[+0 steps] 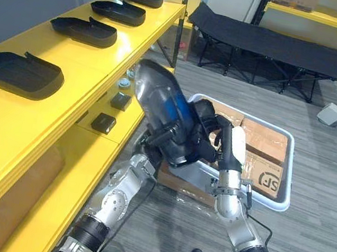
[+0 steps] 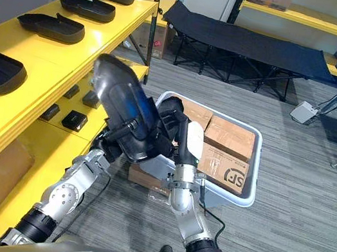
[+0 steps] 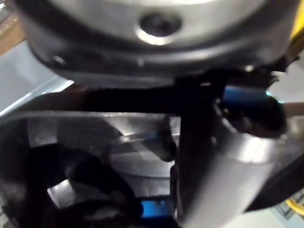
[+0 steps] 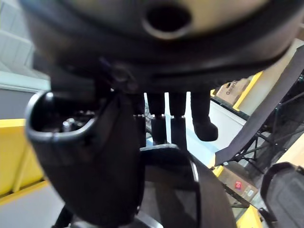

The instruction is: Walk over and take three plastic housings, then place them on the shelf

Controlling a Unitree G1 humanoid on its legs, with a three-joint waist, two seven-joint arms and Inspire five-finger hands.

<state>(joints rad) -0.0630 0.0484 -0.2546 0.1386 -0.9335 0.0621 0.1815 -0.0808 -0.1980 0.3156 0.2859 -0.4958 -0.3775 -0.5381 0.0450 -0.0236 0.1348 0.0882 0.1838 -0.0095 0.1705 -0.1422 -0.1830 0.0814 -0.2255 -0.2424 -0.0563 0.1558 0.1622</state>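
**Dark plastic housing, carried between two hands**

One housing (image 1: 160, 101) is held tilted above a white bin (image 1: 287, 180) of cardboard boxes (image 1: 264, 139), just beside the yellow shelf (image 1: 101, 62). The right hand (image 1: 214, 134) is pressed to its side, fingers closed. The left hand (image 2: 112, 141) is set beneath it; whether it grasps cannot be told. Four more housings (image 1: 21, 72) are laid along the shelf top.
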